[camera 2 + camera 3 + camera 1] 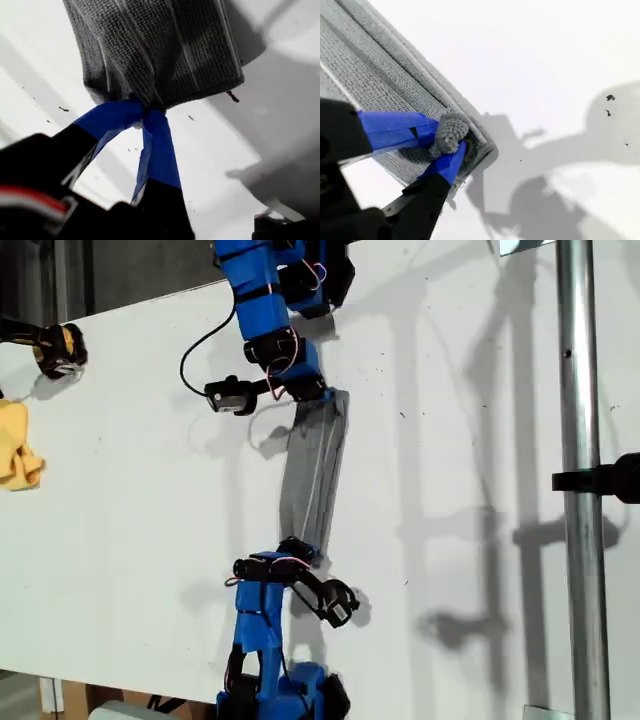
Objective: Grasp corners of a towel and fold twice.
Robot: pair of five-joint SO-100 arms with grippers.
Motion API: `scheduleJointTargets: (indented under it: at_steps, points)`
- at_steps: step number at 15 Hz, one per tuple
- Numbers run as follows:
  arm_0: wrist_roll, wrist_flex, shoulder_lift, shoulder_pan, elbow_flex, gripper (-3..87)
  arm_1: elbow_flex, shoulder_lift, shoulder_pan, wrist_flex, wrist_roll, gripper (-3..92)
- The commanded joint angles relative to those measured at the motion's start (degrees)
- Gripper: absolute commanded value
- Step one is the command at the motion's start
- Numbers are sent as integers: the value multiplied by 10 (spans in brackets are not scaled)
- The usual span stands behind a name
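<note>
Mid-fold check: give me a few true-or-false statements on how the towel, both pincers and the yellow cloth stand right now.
1. My first pincer is shut on the towel. True.
2. My second pincer is open and clear of the towel. False: it pinches a bunched bit at the towel's end.
3. The towel lies spread as a full square. False: the exterior view shows a narrow strip running between the two arms.
4. The yellow cloth lies at the exterior view's left edge, apart from the towel. True.
</note>
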Motion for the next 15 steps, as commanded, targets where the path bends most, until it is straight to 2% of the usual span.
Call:
scheduleJointTargets:
  at_steps: [1,3,4,5,7,10,13,15]
  points:
    - [-6,-5,-22,-10,-9,-15,8,-33,-1,-19,6,-2]
    - [-3,-6,-45,-23,-15,-1,11,-66,10,-33,6,-2]
    - [-3,2,-45,-27,-18,55,11,-62,13,-26,11,15]
    - [0,17,-35,-28,-24,123,9,-42,11,-8,14,99]
    - [4,56,6,-22,-33,177,-16,42,-2,68,26,134]
    - [18,131,96,-4,-83,211,-56,187,-3,179,36,170]
    - [29,134,254,-7,-22,219,-42,324,25,242,36,193]
    - [15,107,389,-18,98,209,1,446,33,245,54,209]
